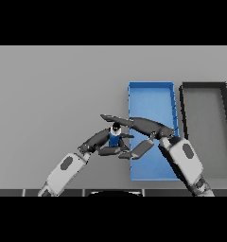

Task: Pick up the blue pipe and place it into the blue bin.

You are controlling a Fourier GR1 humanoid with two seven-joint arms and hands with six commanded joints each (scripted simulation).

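Head view, 1 frame. Grey table [54, 94] carries 2 bins side by side on the robot's right half: the blue bin [151, 88] and, just to its right, a dark grey bin [204, 85] of similar shape, both with their long sides running away from the robot. The blue pipe [114, 139] is a short blue piece with a dark end cap showing at its top; it sits just outside the blue bin's left wall, level with the bin's near half, not inside the bin. Left hand [99, 140] comes in from the lower left, fingers curled around the pipe's lower part from the left and below; contact looks like a grasp. Right hand [144, 126] comes in from the lower right and lies over the near half of the blue bin, its fingers stretched out long and nearly straight toward the left, the tips reaching past the bin wall to just above the pipe's cap. Cannot tell whether those fingertips touch the pipe or whether the pipe rests on the table or is lifted. Right thumb hangs lower, over the bin's interior.
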